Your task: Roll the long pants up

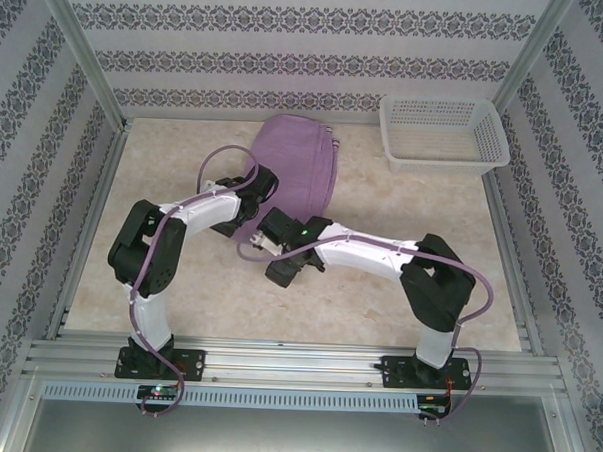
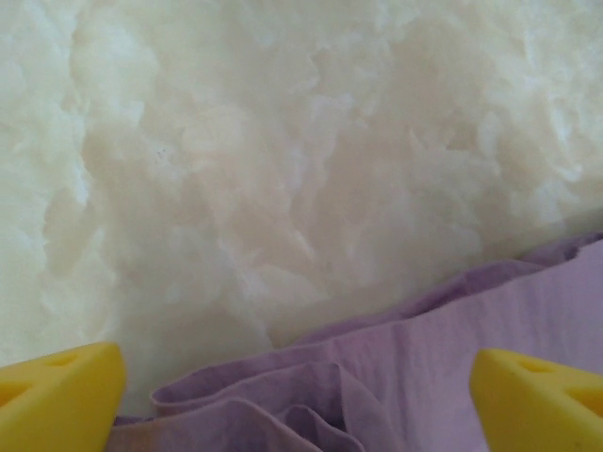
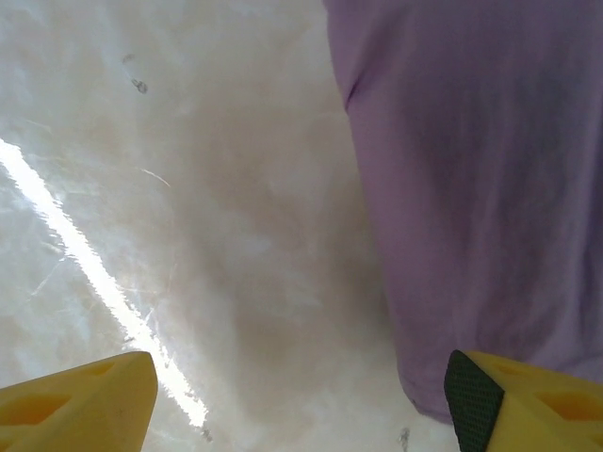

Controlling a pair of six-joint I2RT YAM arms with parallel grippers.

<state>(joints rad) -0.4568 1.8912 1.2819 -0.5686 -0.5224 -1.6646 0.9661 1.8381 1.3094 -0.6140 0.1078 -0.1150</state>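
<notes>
White mesh basket (image 1: 444, 160) sits apart from long pants (image 1: 299, 166).

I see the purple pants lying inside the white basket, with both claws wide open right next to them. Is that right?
Not quite. The long pants lie on the table, left of the white basket, not inside it; the top external view shows this. The left claw and right claw are indeed open beside them.

Bare table (image 1: 412, 206) flanks the long pants (image 1: 299, 166); basket (image 1: 444, 160) blocks far-right corner.
</notes>
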